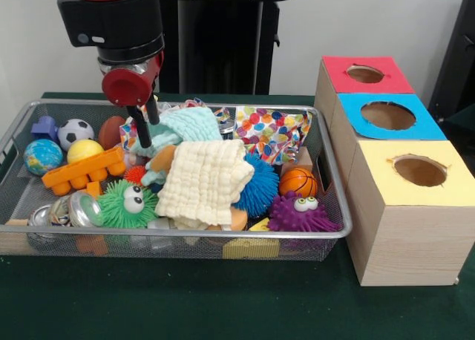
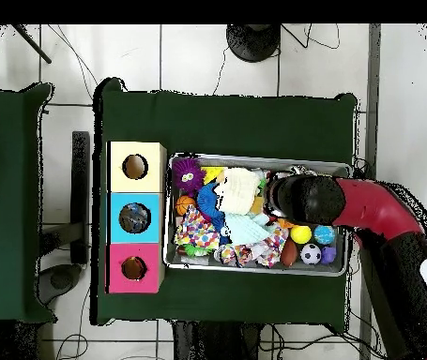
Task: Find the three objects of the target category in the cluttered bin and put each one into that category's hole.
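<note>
The wire mesh bin (image 1: 185, 236) sits on the green table, full of toys; it also shows in the overhead view (image 2: 254, 157). My gripper (image 1: 148, 131) hangs over the bin's left-middle, just above a mint cloth (image 1: 189, 125), open and empty. In the overhead view the arm's head (image 2: 297, 197) hides it. No plush animal shows clearly. A tan bit (image 1: 163, 159) peeks from under the mint cloth, and I cannot tell what it is. The red-topped box with its round hole (image 1: 365, 74) stands farthest back on the right, and also shows in the overhead view (image 2: 134, 268).
The blue-topped box (image 1: 387, 116) and the yellow-topped box (image 1: 419, 171) stand in front of the red one. In the bin lie a cream cloth (image 1: 204, 180), green (image 1: 128, 203), blue (image 1: 260, 184) and purple (image 1: 300, 212) spiky balls, an orange brick (image 1: 82, 169), several balls and a dotted cloth (image 1: 271, 132).
</note>
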Robot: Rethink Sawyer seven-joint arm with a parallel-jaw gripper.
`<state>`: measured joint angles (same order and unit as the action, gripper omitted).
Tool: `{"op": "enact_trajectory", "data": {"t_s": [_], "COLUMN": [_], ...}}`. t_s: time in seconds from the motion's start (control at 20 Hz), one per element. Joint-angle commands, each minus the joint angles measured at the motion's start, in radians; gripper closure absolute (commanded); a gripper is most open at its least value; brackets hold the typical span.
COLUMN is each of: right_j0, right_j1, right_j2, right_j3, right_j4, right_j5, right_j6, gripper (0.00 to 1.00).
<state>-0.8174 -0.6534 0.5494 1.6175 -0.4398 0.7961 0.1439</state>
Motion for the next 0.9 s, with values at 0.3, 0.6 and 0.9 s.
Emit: {"op": "enact_trajectory", "data": {"t_s": [0.3, 0.6, 0.9], "right_j0": [0.035, 0.049, 0.047], "right_j1": [0.086, 0.121, 0.126], "right_j2": [0.006, -0.008, -0.02], "right_j3": [-0.1, -0.113, -0.098], "right_j4": [-0.037, -0.041, -0.051], "right_j5": [0.052, 0.047, 0.055], "right_j6": [0.045, 0.063, 0.054], "gripper": [0.0, 0.0, 0.0]}}
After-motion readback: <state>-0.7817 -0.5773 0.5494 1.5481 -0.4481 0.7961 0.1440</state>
